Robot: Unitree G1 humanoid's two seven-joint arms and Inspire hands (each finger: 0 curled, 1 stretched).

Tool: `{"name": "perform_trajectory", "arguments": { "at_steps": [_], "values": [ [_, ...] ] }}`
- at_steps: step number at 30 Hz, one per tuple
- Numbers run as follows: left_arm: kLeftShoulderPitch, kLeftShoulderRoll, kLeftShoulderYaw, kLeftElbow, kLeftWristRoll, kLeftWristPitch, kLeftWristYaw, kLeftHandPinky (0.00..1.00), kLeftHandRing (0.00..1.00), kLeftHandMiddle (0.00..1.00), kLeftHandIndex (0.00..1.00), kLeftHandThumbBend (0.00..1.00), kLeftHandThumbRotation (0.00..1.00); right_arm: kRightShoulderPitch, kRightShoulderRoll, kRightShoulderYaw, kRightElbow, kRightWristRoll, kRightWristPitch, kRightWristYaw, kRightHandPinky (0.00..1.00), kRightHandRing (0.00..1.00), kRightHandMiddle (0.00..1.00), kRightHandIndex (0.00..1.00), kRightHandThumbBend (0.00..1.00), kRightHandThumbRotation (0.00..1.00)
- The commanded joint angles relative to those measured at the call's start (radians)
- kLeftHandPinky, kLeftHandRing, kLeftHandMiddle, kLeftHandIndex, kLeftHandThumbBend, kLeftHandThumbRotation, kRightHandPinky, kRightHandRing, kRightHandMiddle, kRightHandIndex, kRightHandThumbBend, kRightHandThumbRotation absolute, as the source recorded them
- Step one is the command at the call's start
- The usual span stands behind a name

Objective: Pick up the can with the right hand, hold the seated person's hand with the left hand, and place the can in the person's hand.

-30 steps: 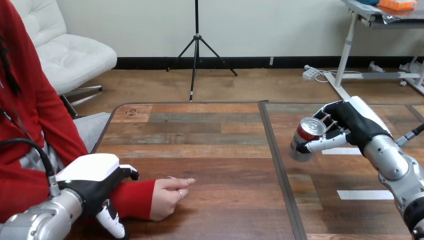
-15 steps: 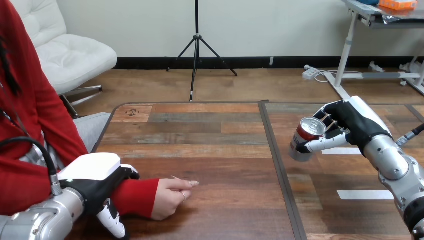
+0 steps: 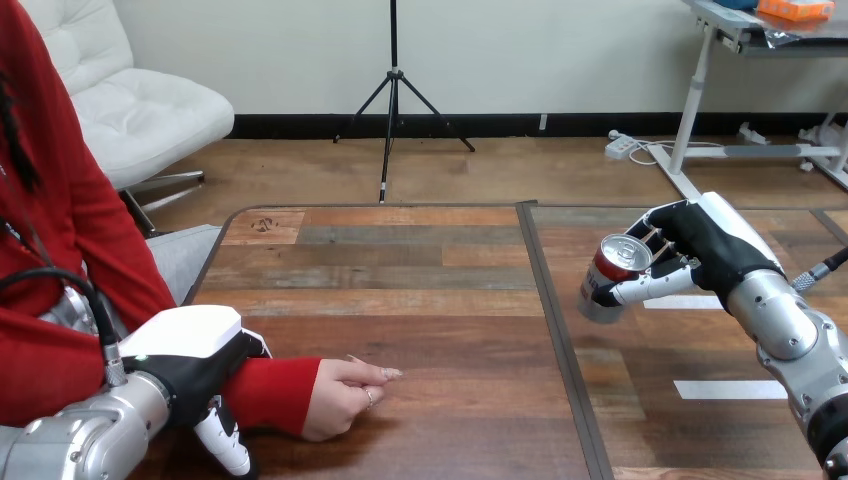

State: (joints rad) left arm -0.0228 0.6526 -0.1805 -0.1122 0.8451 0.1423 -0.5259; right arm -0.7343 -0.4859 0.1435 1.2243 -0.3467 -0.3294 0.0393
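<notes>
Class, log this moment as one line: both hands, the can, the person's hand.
right hand: shut on can, tilted | left hand: curled round person's wrist | person's hand: on table, no can yet

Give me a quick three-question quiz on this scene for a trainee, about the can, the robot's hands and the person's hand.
1. True or false: the can lies in the person's hand.
2. Where is the left hand? A) on the can. B) curled round the person's red-sleeved wrist. C) flat on the table, apart from the person.
3. Fill in: the can is held, tilted, by the robot's ____ hand.
Key: 1 false. 2 B. 3 right: the right hand grips it over the right part of the table.
</notes>
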Motion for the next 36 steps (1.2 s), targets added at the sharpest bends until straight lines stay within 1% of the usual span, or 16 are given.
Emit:
{"name": "perform_trajectory", "arguments": {
  "at_steps": [1,2,6,15,19,20,23,29,36],
  "values": [
    [-0.05,0.033,-0.016,0.014,0.025,0.003,-0.007,0.52,0.58,0.62,0.65,0.89,0.0,-0.042,-0.026,-0.02,-0.063,0.018,-0.015,-0.015,0.38,0.42,0.46,0.47,0.79,0.0],
    [-0.051,0.033,-0.016,0.014,0.026,0.003,-0.007,0.49,0.55,0.58,0.62,0.88,0.0,-0.042,-0.025,-0.021,-0.063,0.018,-0.014,-0.015,0.39,0.42,0.46,0.47,0.79,0.0],
    [-0.052,0.03,-0.015,0.018,0.024,0.004,-0.008,0.44,0.5,0.55,0.58,0.87,0.0,-0.042,-0.025,-0.021,-0.064,0.019,-0.014,-0.016,0.39,0.42,0.46,0.47,0.79,0.0],
    [-0.056,0.009,-0.007,0.021,0.006,0.036,-0.015,0.36,0.43,0.51,0.56,0.85,0.0,-0.04,-0.026,-0.021,-0.063,0.019,-0.019,-0.016,0.39,0.43,0.46,0.47,0.79,0.0],
    [-0.053,0.0,-0.001,0.024,-0.01,0.034,0.005,0.33,0.39,0.48,0.55,0.85,0.0,-0.041,-0.025,-0.022,-0.063,0.019,-0.013,-0.017,0.38,0.42,0.46,0.47,0.8,0.0],
    [-0.052,-0.001,0.001,0.024,-0.015,0.033,0.009,0.31,0.37,0.47,0.53,0.85,0.0,-0.041,-0.024,-0.022,-0.062,0.019,-0.013,-0.017,0.38,0.42,0.46,0.47,0.8,0.0],
    [-0.05,-0.006,0.006,0.027,-0.032,0.028,0.022,0.28,0.34,0.44,0.52,0.85,0.0,-0.041,-0.024,-0.022,-0.061,0.02,-0.013,-0.018,0.38,0.42,0.46,0.47,0.8,0.0],
    [-0.048,-0.005,0.007,0.033,-0.057,0.018,0.041,0.24,0.3,0.4,0.47,0.83,0.0,-0.042,-0.023,-0.023,-0.059,0.021,-0.016,-0.018,0.38,0.43,0.47,0.47,0.8,0.0],
    [-0.05,-0.003,0.004,0.042,-0.08,0.017,0.051,0.25,0.29,0.39,0.44,0.81,0.0,-0.042,-0.024,-0.024,-0.054,0.021,-0.023,-0.02,0.39,0.43,0.47,0.47,0.8,0.0]
  ]
}}
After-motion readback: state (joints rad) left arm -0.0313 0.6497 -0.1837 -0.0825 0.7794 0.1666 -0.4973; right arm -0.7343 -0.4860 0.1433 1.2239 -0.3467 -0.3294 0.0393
